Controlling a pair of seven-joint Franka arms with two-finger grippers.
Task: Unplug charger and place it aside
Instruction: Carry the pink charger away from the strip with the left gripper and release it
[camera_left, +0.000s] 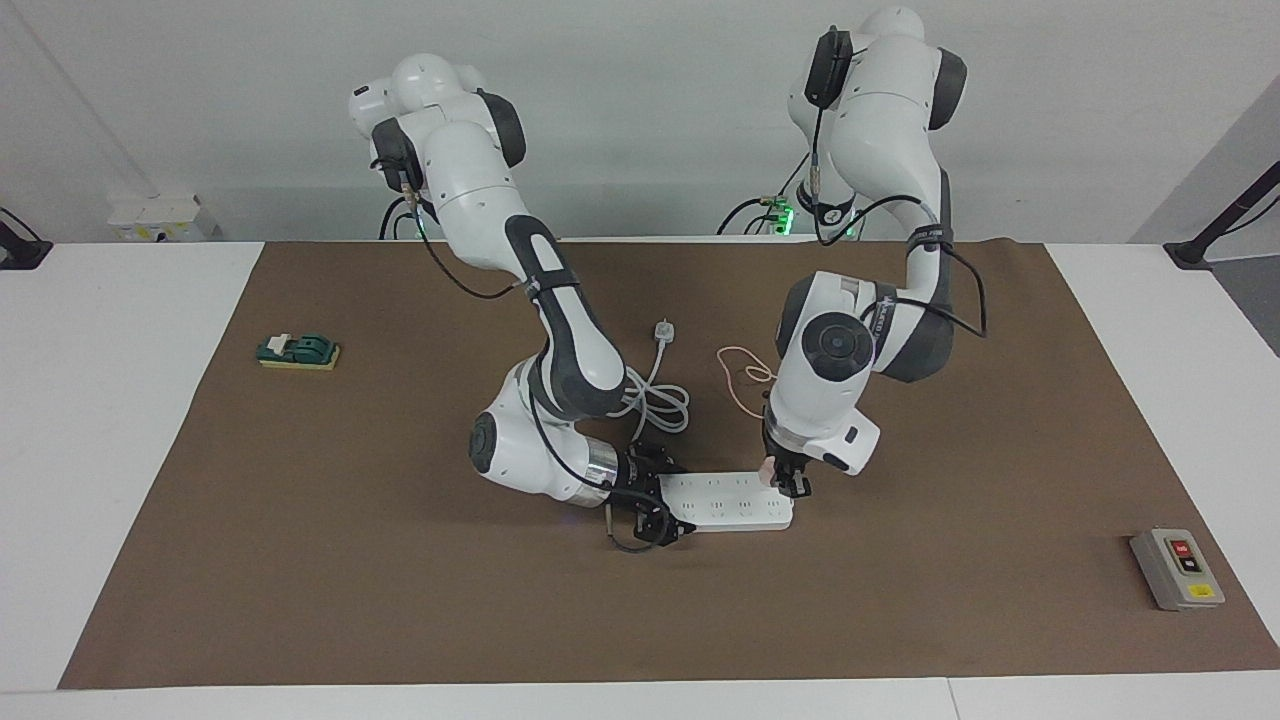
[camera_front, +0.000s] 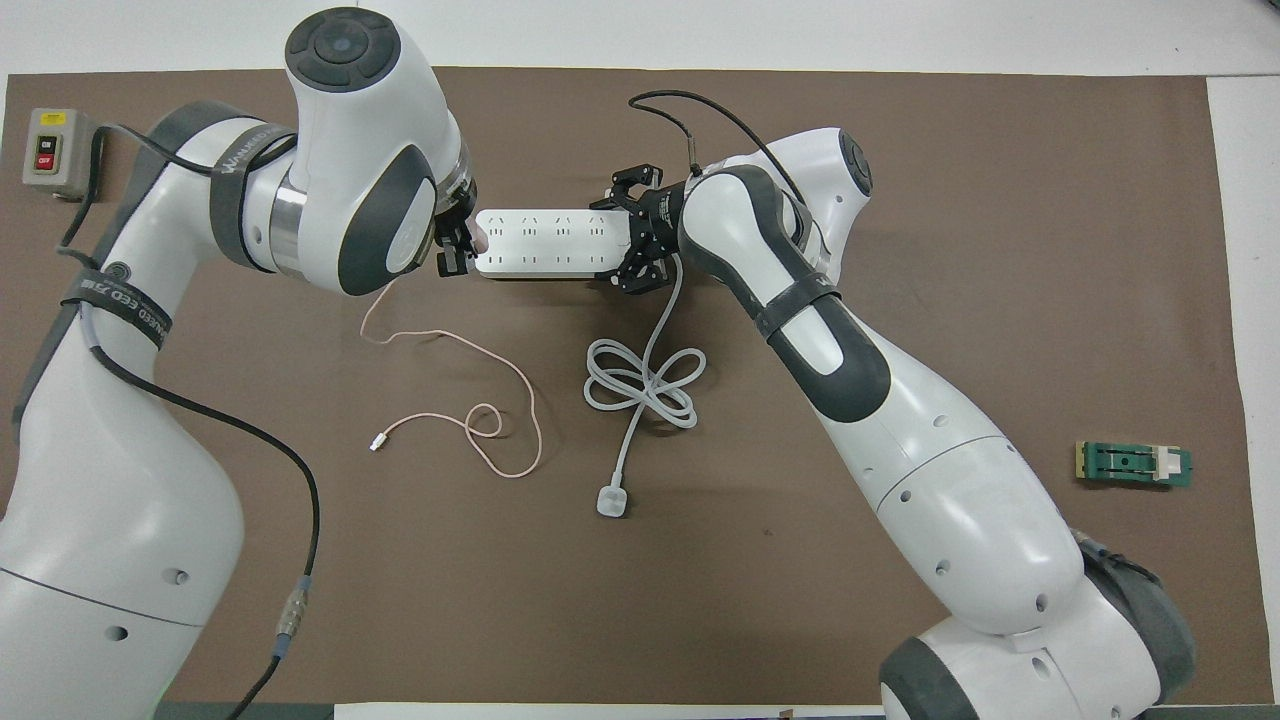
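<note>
A: We have the right gripper (camera_left: 652, 503) set flat at the cord end of the long white multi-socket power strip (camera_left: 727, 500), fingers spread around that end. We read it as a brace, so the strip won't lift.

B: And the left gripper (camera_left: 785, 480) lifts away from the strip's other end, with the small pale-pink cube charger (camera_left: 767, 470) already unplugged. The jaws look clamped on the cube, though the wrist hides much of it from above.

A: In the overhead view its thin pink cable (camera_front: 470, 400) trails loose toward six o'clock, beside the coiled thick white cord (camera_front: 640, 385).

B: Neither blocks a straight lift up, we think; the cable may drag. Bare brown mat (camera_front: 1000, 250) lies around.

A: At ten o'clock sits a grey switch box (camera_front: 48, 150); at four o'clock a green block (camera_front: 1133, 464). Both are well apart.
</note>
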